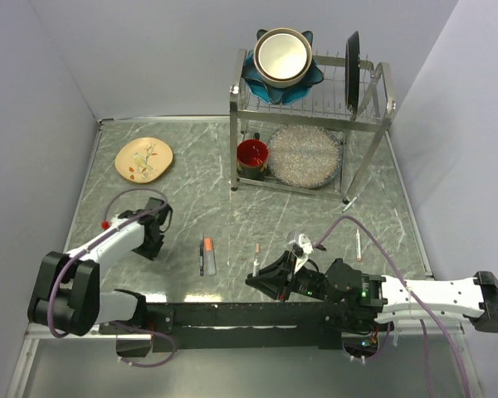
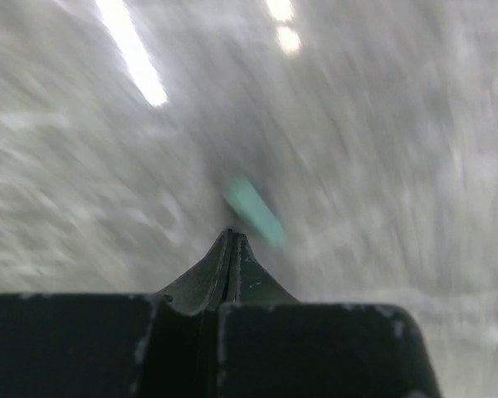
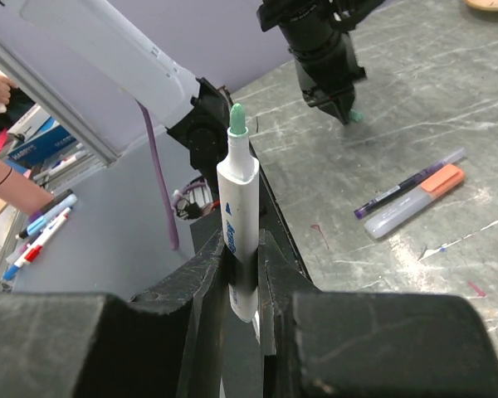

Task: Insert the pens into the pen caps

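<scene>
Right gripper point(image 3: 239, 249): clamps white pen point(image 3: 236, 199) upright, green tip exposed for capping. Left gripper point(image 2: 230, 240): jaws together, poised beside teal cap point(image 2: 253, 211), mid-frame.

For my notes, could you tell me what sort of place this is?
Probably a robotics lab bench: grey marble-patterned tabletop, plain pale partition walls, and a steel-wire dish rack.

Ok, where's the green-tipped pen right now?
The green-tipped pen stands upright, clamped between the right fingers, near the front edge of the table in the top view, right of the orange-capped pen.
</scene>
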`<action>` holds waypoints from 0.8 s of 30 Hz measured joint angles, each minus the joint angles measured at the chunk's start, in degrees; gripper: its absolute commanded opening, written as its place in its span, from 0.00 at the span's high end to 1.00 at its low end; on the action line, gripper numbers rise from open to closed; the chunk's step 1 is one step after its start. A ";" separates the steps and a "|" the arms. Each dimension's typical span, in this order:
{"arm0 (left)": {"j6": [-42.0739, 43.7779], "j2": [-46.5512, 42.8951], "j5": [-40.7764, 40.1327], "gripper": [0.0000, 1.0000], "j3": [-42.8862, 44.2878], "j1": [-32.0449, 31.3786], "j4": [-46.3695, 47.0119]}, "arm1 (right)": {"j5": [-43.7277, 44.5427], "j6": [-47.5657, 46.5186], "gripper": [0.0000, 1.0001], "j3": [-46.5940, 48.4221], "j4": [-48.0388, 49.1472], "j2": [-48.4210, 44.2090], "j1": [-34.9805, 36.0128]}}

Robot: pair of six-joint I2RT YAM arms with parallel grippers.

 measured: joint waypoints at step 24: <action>56.76 6.49 0.72 0.48 29.77 -17.64 2.03 | -2.29 0.81 1.00 1.01 -0.28 -2.84 0.00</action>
